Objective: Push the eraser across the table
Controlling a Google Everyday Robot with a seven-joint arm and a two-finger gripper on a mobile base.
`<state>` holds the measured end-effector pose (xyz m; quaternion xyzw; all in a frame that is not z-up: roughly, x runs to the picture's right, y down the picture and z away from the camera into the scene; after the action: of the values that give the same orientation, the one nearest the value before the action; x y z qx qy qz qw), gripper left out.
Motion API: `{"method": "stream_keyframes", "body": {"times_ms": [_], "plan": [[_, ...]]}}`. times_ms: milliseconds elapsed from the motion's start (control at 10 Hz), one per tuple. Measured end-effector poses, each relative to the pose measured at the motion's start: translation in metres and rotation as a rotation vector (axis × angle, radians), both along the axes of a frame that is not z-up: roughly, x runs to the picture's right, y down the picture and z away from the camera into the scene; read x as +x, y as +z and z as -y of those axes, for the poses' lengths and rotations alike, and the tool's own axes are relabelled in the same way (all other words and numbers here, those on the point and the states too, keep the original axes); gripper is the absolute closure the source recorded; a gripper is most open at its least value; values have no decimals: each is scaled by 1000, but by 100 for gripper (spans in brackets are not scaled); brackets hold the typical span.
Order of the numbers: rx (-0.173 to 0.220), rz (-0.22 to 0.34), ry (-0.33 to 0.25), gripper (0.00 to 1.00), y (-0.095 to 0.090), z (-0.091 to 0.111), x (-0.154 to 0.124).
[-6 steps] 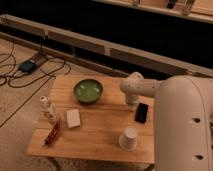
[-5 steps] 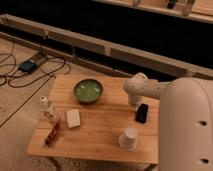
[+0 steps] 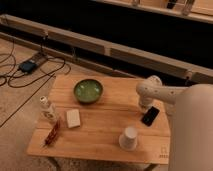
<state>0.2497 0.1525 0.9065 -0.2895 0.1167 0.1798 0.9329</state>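
Note:
The eraser (image 3: 150, 115), a small flat black slab, lies on the right part of the light-wood table (image 3: 107, 122), above the white cup (image 3: 129, 137). My white arm reaches in from the right. Its gripper (image 3: 144, 105) points down at the table top just left of the eraser's far end, at or very near it. The arm's body hides the table's right edge.
A green bowl (image 3: 88, 91) sits at the table's middle back. A pale cream block (image 3: 73, 118), a small bottle (image 3: 48, 109) and a reddish packet (image 3: 53, 132) are on the left part. Cables and a dark device (image 3: 27, 65) lie on the floor at left.
My arm and gripper have moved to the right along the table's back part. The eraser appears to sit slightly further right than before. The other objects have not moved.

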Motion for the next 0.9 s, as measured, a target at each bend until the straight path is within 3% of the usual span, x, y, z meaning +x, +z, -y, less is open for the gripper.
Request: {"method": "stream_keyframes", "body": {"times_ms": [200, 600, 900], "plan": [[-1, 3, 31, 100, 4, 0, 6], [-3, 1, 26, 100, 1, 1, 8], [51, -59, 16, 100, -22, 13, -6]]}}
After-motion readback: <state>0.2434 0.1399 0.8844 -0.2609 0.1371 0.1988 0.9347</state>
